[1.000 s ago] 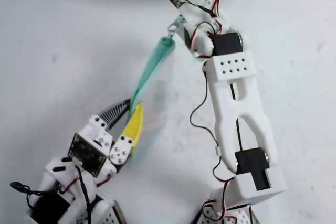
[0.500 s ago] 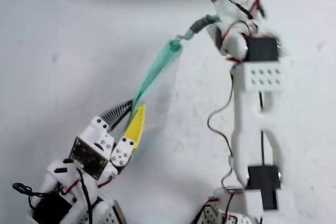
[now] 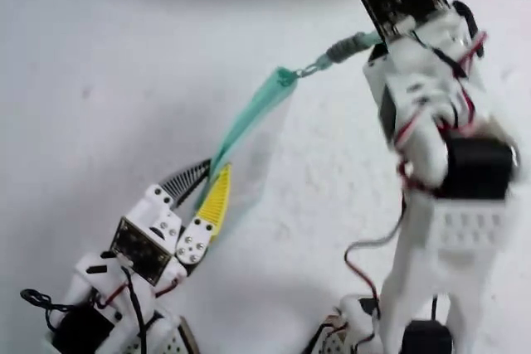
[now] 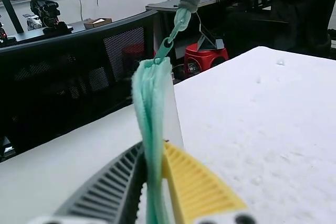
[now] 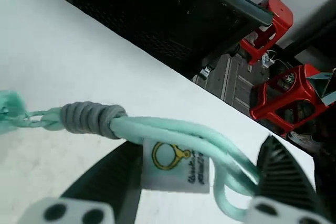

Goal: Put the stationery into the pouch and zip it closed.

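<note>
The pouch [image 3: 249, 126] is see-through with a teal zipper edge [image 4: 152, 98] and hangs stretched between the two arms. My left gripper [image 3: 207, 176] [image 4: 152, 153] is shut on the pouch's near end, grey finger on one side and yellow finger on the other. From the far end a teal zipper pull cord [image 3: 340, 49] [image 5: 173, 129] with a grey wrap [image 5: 92, 119] runs taut to my right gripper [image 3: 377, 39] [image 5: 199, 148]. Its fingers stand apart, and the cord crosses the gap with its loop [image 5: 228, 203] caught against one finger.
The white table [image 3: 99, 80] is bare around the pouch. The right arm's white body [image 3: 448, 205] fills the right side. A dark mesh barrier and red stools [image 5: 273, 19] stand beyond the far table edge.
The right arm swung to the right along the far edge, drawing the pull cord and the pouch's far end with it. The left gripper kept its hold and place.
</note>
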